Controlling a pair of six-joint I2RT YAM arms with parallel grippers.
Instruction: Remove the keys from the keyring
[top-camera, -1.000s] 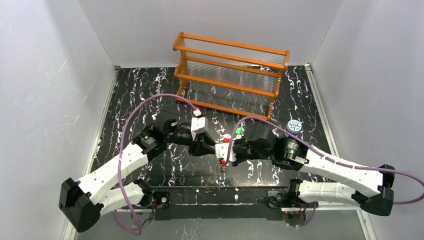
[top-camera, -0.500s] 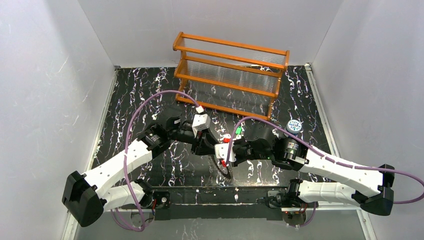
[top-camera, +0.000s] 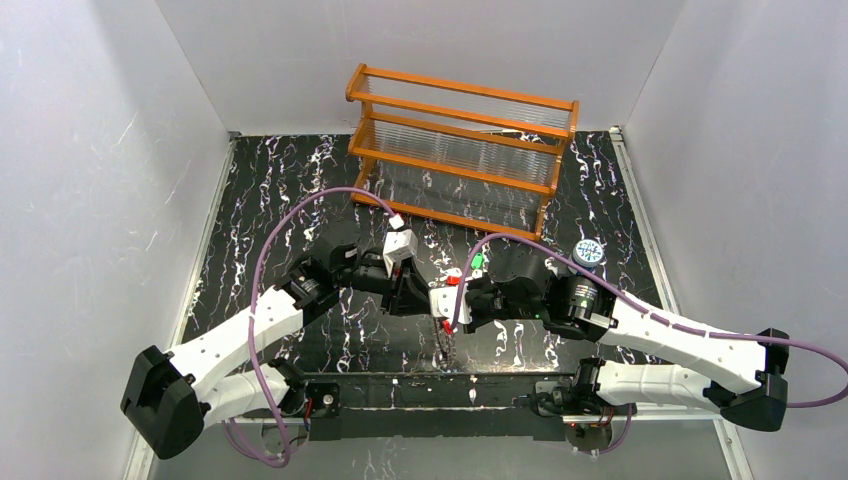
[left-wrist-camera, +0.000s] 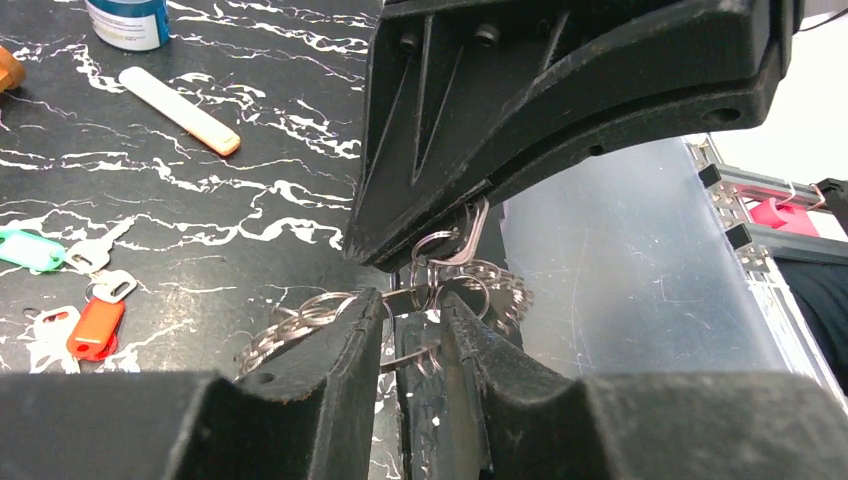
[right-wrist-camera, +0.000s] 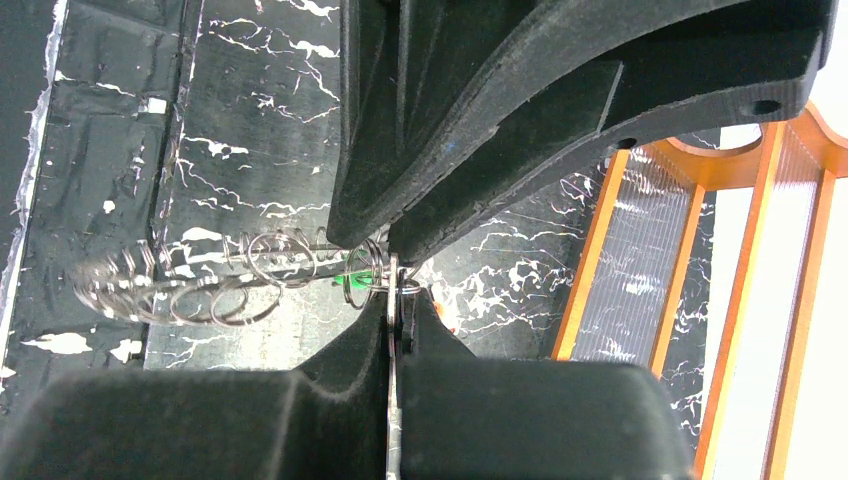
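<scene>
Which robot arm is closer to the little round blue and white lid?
Right. The right arm passes just beside the lid, on its near side. The left arm reaches in from the left and ends over the middle of the table, well short of it.

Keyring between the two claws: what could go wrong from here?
1. The right claw pinches only a thin silvery link at its tips; a tug could slip it free.
2. The chain of small rings hangs loose and may snag a finger.
3. The left claw straddles the keyring edge-on, tip to tip with the right; closing off-centre could twist it away.
</scene>
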